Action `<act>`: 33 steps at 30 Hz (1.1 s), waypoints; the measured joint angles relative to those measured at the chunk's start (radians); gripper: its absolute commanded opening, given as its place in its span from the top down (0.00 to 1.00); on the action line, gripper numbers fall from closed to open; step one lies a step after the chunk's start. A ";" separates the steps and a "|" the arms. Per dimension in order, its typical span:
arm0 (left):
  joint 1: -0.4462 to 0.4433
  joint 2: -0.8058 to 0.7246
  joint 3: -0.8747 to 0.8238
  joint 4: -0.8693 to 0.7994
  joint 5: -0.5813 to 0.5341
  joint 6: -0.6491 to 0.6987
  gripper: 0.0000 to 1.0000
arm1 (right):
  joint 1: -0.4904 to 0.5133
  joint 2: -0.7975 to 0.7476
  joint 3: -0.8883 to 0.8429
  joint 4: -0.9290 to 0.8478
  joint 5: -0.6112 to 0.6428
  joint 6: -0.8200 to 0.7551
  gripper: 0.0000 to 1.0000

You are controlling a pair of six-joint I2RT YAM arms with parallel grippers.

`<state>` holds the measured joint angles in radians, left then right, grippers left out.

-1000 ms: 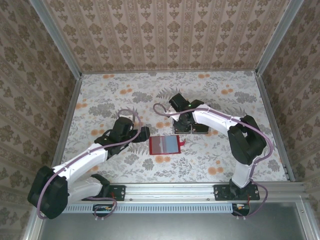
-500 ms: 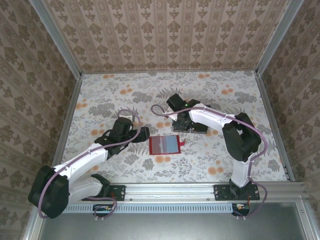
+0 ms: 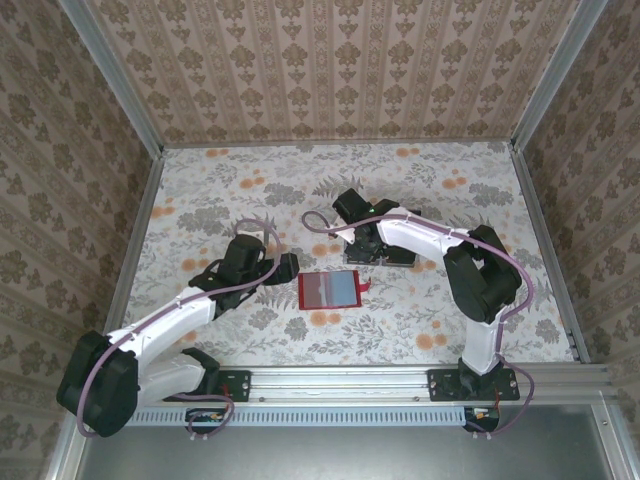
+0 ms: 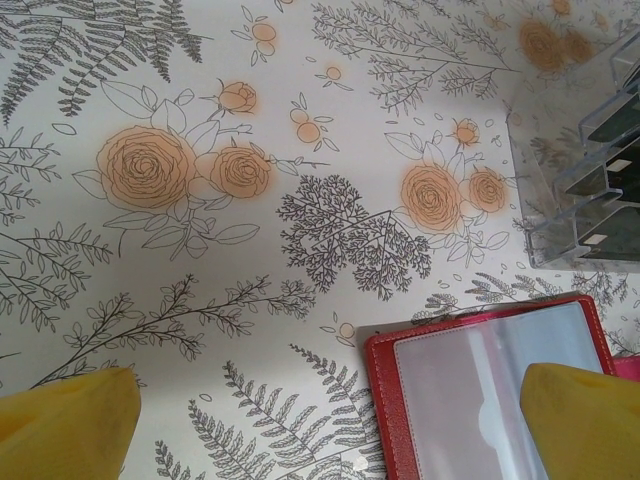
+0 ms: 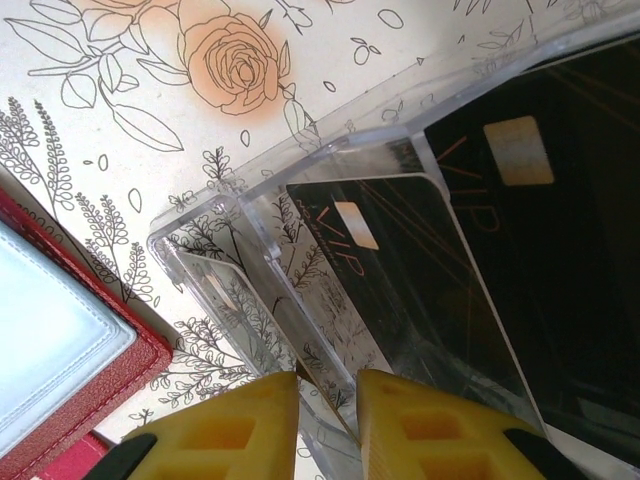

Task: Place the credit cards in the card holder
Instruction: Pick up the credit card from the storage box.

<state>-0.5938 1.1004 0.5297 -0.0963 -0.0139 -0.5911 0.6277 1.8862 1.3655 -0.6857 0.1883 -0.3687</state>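
Brown patterned walls (image 3: pixel 330 70) fill the top and both sides of the frame, metal rails (image 3: pixel 110 78) run along their corners, and the table top (image 3: pixel 230 180) in the centre shows grey ferns and orange roses.

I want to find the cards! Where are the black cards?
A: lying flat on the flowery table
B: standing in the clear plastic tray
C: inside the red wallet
B: the flat black rectangular cards stand in slots of the clear plastic tray.

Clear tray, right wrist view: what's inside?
Two black cards stand in the clear tray's slots, the front one lettered VIP. Its lower edge is hidden behind the right gripper's yellow jaws; any further cards cannot be told.
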 measured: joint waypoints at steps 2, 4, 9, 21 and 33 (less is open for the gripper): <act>0.000 0.000 0.000 0.000 0.000 0.000 0.00 | 0.000 0.002 0.002 0.001 0.007 -0.001 0.84; 0.000 0.000 0.000 0.000 0.001 -0.002 0.00 | 0.001 0.002 0.003 0.001 0.014 -0.004 0.86; 0.000 0.000 0.000 0.000 0.003 -0.007 0.00 | 0.008 0.002 0.009 -0.005 0.023 -0.023 0.93; 0.000 0.000 0.000 0.000 0.009 -0.014 0.00 | 0.041 0.002 0.042 -0.019 0.047 -0.049 1.00; 0.000 0.000 0.000 0.000 0.011 -0.014 0.00 | 0.123 -0.110 0.105 -0.030 0.064 -0.024 1.00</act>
<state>-0.5938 1.1004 0.5297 -0.0959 -0.0032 -0.6056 0.7509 1.7763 1.4708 -0.7155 0.2520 -0.3923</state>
